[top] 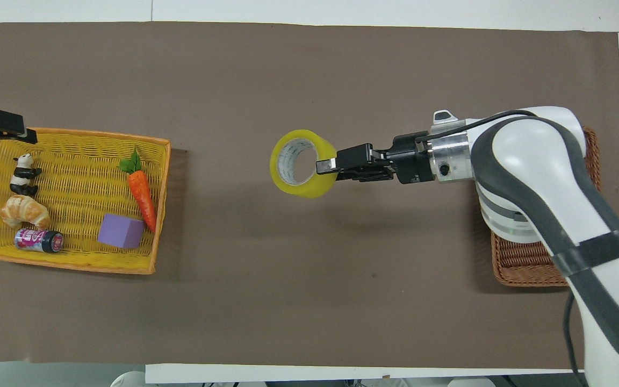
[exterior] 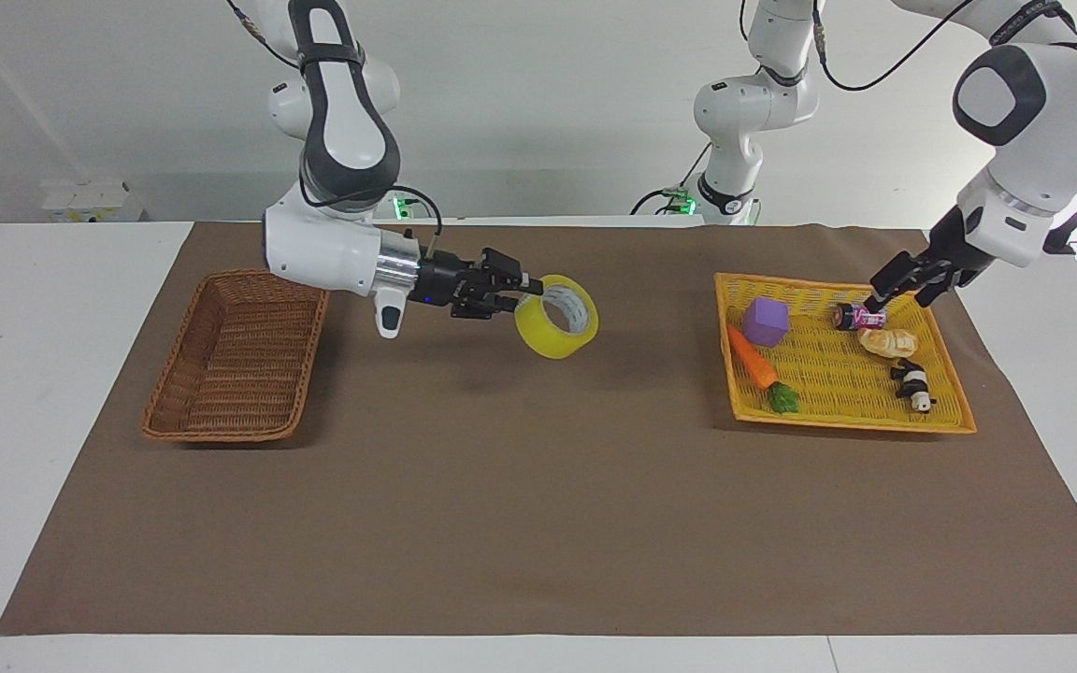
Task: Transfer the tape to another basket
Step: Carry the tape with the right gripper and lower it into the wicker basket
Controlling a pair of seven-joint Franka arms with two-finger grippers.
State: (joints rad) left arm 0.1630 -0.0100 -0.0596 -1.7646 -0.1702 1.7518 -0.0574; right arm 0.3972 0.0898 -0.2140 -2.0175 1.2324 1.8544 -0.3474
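We see the tape, a wide translucent yellow roll with a pale inner core, held tilted on edge in the air over the brown mat, well apart from the rectangular brown wicker basket lying toward the right arm's end.

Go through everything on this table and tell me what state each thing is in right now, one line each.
tape: held in the air by its rim, over the brown mat
right tool: shut on the tape
left tool: open, empty, over the yellow tray's rim
basket: upright, nothing in it
yellow tray: holds five things
can: lying on its side
purple cube: resting flat
carrot: lying down
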